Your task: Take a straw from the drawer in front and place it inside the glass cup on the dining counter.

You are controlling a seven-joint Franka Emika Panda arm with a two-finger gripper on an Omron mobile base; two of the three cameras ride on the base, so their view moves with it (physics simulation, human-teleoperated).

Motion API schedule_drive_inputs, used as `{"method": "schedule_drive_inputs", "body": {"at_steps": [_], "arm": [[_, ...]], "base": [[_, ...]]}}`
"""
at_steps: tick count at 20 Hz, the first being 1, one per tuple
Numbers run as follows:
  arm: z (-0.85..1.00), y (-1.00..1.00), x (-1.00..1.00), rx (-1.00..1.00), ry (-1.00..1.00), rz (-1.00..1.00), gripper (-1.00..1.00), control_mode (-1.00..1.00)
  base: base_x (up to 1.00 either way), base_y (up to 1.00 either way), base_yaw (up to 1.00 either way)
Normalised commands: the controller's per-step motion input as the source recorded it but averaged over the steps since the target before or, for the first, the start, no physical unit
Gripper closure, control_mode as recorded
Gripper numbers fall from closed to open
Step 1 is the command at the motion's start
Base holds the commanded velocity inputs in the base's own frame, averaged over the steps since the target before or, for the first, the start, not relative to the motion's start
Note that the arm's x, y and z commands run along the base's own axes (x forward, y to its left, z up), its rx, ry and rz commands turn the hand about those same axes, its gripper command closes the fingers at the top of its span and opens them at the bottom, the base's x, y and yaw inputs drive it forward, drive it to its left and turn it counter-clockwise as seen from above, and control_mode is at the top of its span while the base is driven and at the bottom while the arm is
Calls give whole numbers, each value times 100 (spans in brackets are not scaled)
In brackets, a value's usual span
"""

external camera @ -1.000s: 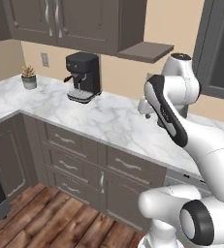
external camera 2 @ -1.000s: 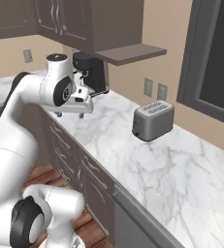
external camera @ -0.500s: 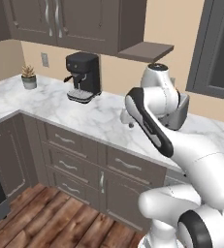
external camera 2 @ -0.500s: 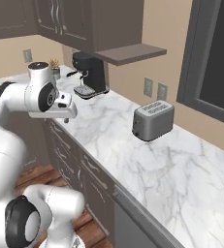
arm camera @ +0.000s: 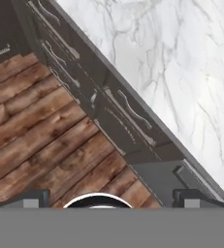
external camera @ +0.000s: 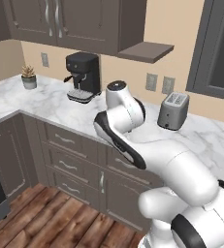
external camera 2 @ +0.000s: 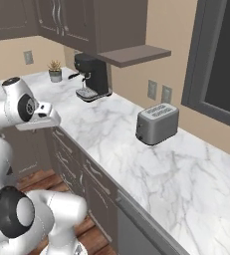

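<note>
In the hand view my gripper (arm camera: 112,197) is open, its two dark fingertips (arm camera: 35,196) far apart at the bottom with nothing between them. It looks down over the front edge of the marble worktop (arm camera: 181,58) at a row of shut dark drawer fronts. The drawer (arm camera: 133,114) with a curved silver bar handle lies just above the fingertips, shut. My hand (external camera 2: 39,120) hangs beyond the worktop's front edge. The straw is hidden, and the glass cup and the dining counter are out of view.
A black coffee machine (external camera: 83,76), a grey toaster (external camera: 173,110) and a small potted plant (external camera: 28,77) stand on the worktop by the back wall. Wall cabinets and a shelf (external camera: 145,51) hang above. Wooden floor (arm camera: 40,131) lies below the cabinets.
The arm has swung left and down, bringing the hand from above the worktop out past its front edge. The scene behind has not shifted.
</note>
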Motion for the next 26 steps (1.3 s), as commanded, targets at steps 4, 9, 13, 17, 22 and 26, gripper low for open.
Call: {"method": "schedule_drive_inputs", "body": {"at_steps": [4,9,13,17,22,26], "arm": [[-37,25,40,-16,0,-2,-100,-100],[-42,10,39,-16,0,-2,-100,-100],[-44,4,35,-16,0,0,-100,-100],[-49,4,29,-18,0,0,-100,-100],[-52,1,9,-20,0,0,-100,-100],[-57,0,0,-19,0,0,-100,-100]], "base": [[0,0,0],[0,0,0],[0,0,0],[0,0,0],[0,0,0],[0,0,0]]}}
